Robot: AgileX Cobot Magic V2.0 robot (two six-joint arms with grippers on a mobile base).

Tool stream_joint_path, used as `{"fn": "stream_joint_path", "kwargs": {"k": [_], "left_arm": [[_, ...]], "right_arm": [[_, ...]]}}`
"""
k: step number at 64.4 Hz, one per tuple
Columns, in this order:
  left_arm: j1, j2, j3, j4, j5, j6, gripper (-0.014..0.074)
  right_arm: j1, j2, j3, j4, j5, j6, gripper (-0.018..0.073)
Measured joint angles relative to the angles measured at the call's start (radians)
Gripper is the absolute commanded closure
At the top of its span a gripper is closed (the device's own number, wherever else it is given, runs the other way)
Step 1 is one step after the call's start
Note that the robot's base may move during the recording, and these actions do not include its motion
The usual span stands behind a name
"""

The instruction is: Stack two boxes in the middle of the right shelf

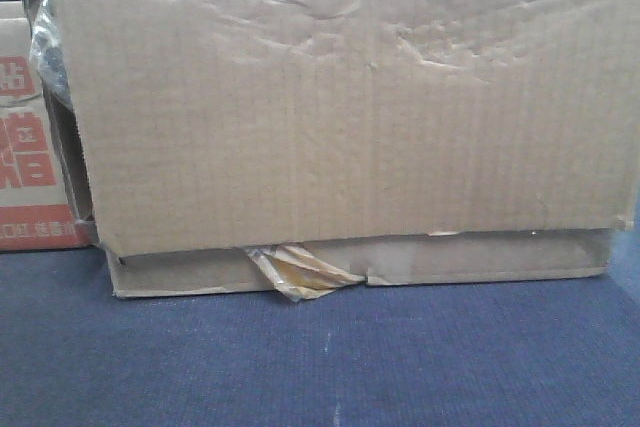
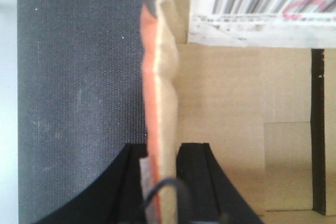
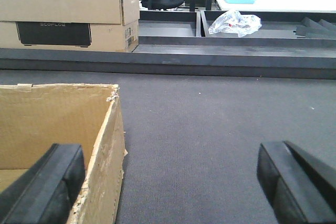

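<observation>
Wide tall box (image 1: 340,97): plain brown corrugated card, creased and dented across its upper face; fills most of the front view; rests directly on the thin flat box, overhanging it slightly at the right end.
Thin flat box (image 1: 480,259): same brown card; lies flat on the blue-grey carpet (image 1: 320,367), under the tall box; only its front edge shows.
Printed box (image 1: 25,147): far left of the front view; pale card with red characters; just beside the stack and partly hidden by it.
Tape (image 1: 300,272): torn and yellowish; hangs out of the seam between the two boxes, left of centre, over the flat box's front.
Left gripper (image 2: 165,150): black fingers (image 2: 197,171) pressed together onto an upright cardboard wall (image 2: 163,93), one on each side; the wall is orange-red on its outer face and plain brown inside; carpet lies left of it, and a box interior with a white barcode label (image 2: 262,17) lies right of it; which box the wall belongs to cannot be told.
Right gripper (image 3: 169,156): fingers (image 3: 294,182) spread wide apart, holding nothing; the left finger sits in front of an open box (image 3: 52,124) with a ragged right wall; the right finger is over bare carpet.
Far carton (image 3: 68,14): closed; dark panel on its side; upper left of the right wrist view, beyond a raised dark ledge.
Plastic bag (image 3: 234,23): clear and crumpled; to the right of the carton, well apart from it.
</observation>
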Motion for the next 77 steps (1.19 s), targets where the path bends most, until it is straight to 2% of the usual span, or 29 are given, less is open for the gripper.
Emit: {"fn": "stream_joint_path", "kwargs": {"k": [16, 32, 44, 47, 54, 63, 66, 71, 77], "left_arm": [[0.021, -0.007, -0.061, 0.006, 0.077, -0.039, 0.0708], [0.042, -0.121, -0.271, 0.017, 0.123, -0.066, 0.0708], [-0.004, -0.208, -0.466, -0.022, 0.129, -0.113, 0.0708], [-0.030, -0.221, -0.508, -0.033, 0.131, -0.120, 0.0708], [-0.135, -0.232, -0.594, -0.051, 0.132, -0.163, 0.0708], [-0.333, -0.217, -0.641, -0.053, 0.100, -0.251, 0.0708], [-0.407, -0.196, -0.645, -0.042, 0.090, -0.300, 0.0708], [-0.496, -0.154, -0.647, -0.020, 0.086, -0.369, 0.0708], [-0.574, -0.086, -0.647, 0.031, 0.079, -0.432, 0.0708]], "right_arm": [[0.000, 0.000, 0.000, 0.000, 0.003, 0.000, -0.0010], [0.000, 0.000, 0.000, 0.000, 0.031, 0.000, -0.0010], [0.000, 0.000, 0.000, 0.000, 0.037, 0.000, -0.0010], [0.000, 0.000, 0.000, 0.000, 0.037, 0.000, -0.0010], [0.000, 0.000, 0.000, 0.000, 0.037, 0.000, -0.0010], [0.000, 0.000, 0.000, 0.000, 0.037, 0.000, -0.0010], [0.000, 0.000, 0.000, 0.000, 0.037, 0.000, -0.0010], [0.000, 0.000, 0.000, 0.000, 0.037, 0.000, -0.0010], [0.000, 0.000, 0.000, 0.000, 0.037, 0.000, -0.0010]]}}
